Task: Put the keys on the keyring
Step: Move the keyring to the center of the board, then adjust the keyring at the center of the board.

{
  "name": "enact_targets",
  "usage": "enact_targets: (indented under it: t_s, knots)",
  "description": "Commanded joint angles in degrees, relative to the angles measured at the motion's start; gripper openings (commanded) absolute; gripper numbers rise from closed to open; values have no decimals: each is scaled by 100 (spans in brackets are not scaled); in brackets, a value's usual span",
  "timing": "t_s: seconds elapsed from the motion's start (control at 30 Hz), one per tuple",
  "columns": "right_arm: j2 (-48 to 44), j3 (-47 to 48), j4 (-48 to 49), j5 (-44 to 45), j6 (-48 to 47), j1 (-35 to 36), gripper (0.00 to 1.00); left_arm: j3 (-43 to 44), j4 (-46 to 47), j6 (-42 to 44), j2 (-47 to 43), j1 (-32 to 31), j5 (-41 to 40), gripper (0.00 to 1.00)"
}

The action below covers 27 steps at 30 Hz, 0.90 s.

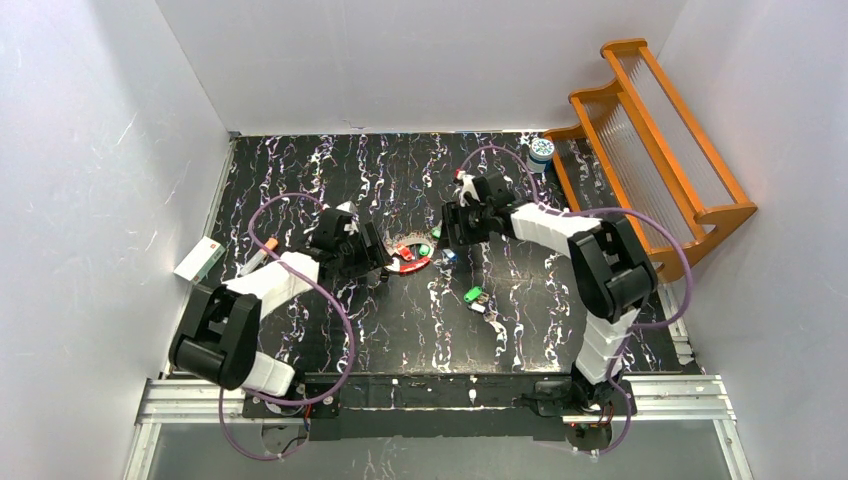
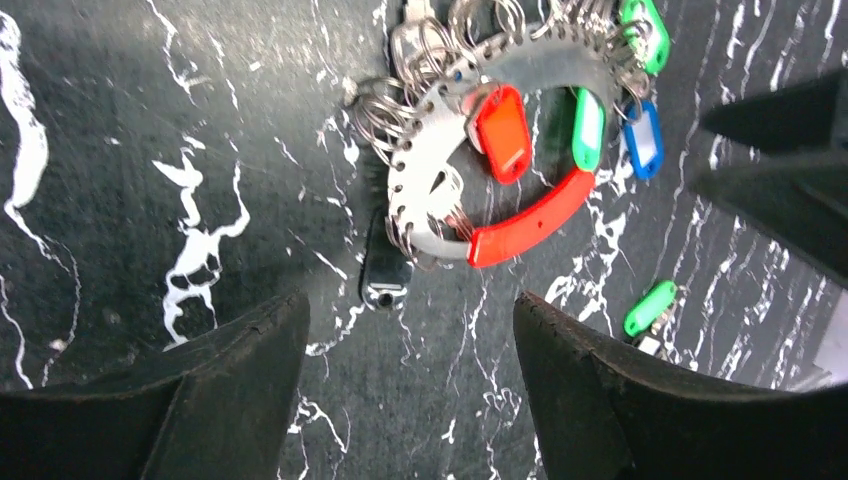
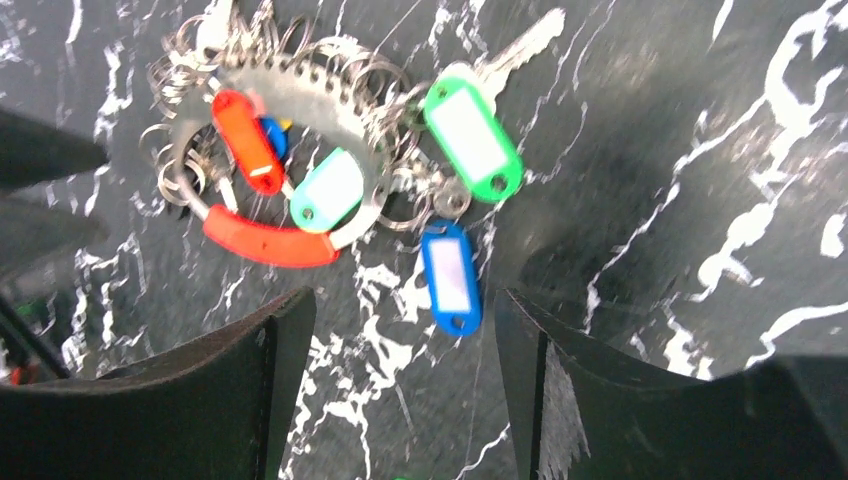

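The keyring (image 1: 410, 262) lies mid-table: a silvery loop (image 2: 425, 150) closed by a red plastic arc, hung with many small rings and red, green and blue tagged keys. My left gripper (image 2: 410, 310) stands open just short of its red arc (image 2: 530, 215), with nothing between the fingers. My right gripper (image 3: 402, 305) is open on the opposite side of the keyring (image 3: 300, 85). A blue-tagged key (image 3: 452, 278) reaches down between its fingertips, untouched. A green-tagged key (image 3: 472, 135) lies beside the ring. Another green-tagged key (image 1: 472, 295) lies loose nearer the front.
A black fob (image 2: 385, 270) lies under the ring's near edge. A white-and-blue jar (image 1: 541, 150) and an orange wooden rack (image 1: 650, 140) stand at the back right. A white box (image 1: 198, 260) and an orange-tipped stick (image 1: 258, 255) lie at the left.
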Motion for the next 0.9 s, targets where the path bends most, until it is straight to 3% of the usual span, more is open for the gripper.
enact_targets:
  t_s: [0.0,0.37,0.5,0.63,0.87]
  knots:
    - [363,840,-367,435,-403,93,74,-329,447,-168,-612,0,328,72]
    - [1653,2605,-858,18,-751,113,74,-1288,1373,-813,-1051,1,1035,65]
    - [2114,2974,-1002,-284,-840,136,69,-1589,1804,-1105,-1094,0,1360,63]
    - [2242,2928,-1088,-498,-841,190,65,-1925,2150,-1370,-1144,0,1414,63]
    - [1693,1976,-761,-913,-661,213,65,-2192,2530,-1728,-885,-2,1188,57]
